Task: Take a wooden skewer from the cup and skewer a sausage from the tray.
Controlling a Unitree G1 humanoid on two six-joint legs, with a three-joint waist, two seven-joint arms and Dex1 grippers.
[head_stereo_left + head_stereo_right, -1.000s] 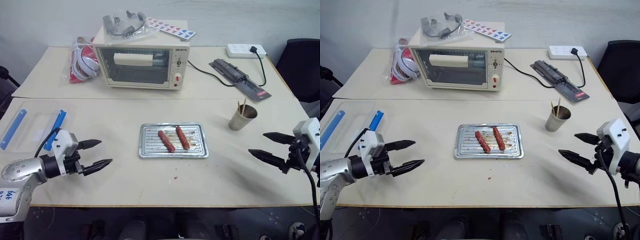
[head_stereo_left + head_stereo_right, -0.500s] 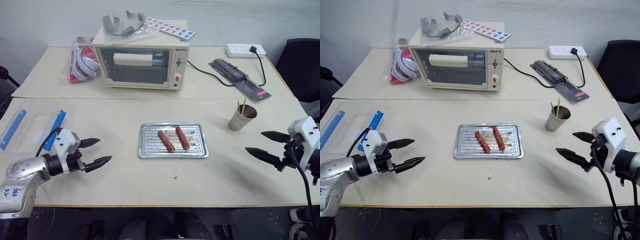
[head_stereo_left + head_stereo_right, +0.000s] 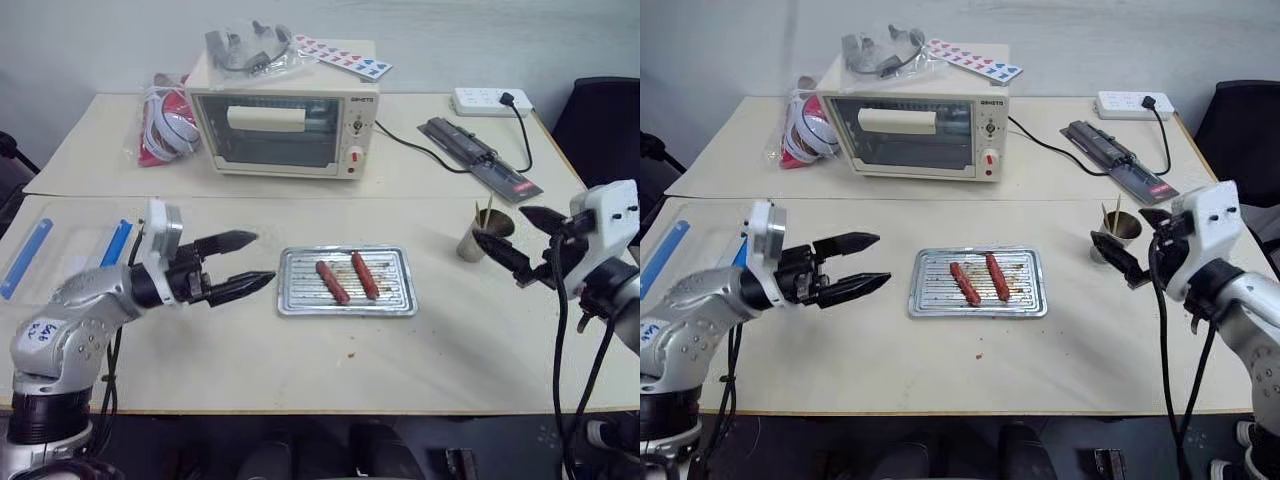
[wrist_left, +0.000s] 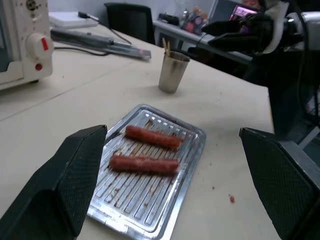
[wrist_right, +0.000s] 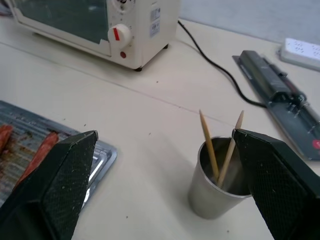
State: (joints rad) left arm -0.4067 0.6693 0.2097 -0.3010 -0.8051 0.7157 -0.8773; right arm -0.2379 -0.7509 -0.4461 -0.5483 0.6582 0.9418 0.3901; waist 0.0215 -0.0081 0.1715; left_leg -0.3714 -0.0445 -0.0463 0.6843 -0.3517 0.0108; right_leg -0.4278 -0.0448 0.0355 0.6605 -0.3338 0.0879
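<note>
The cup (image 3: pixel 486 236), with wooden skewers (image 5: pixel 210 150) standing near-upright inside, is found just ahead of the right gripper (image 3: pixel 509 240), whose jaws are spread wide and empty. The left gripper (image 3: pixel 240 264), equally wide and empty, is held beside the tray (image 3: pixel 395 300), where two sausages (image 3: pixel 333 282) lie.

No wording can be made out; the toaster oven (image 3: pixel 283 132) brand mark is too small.
</note>
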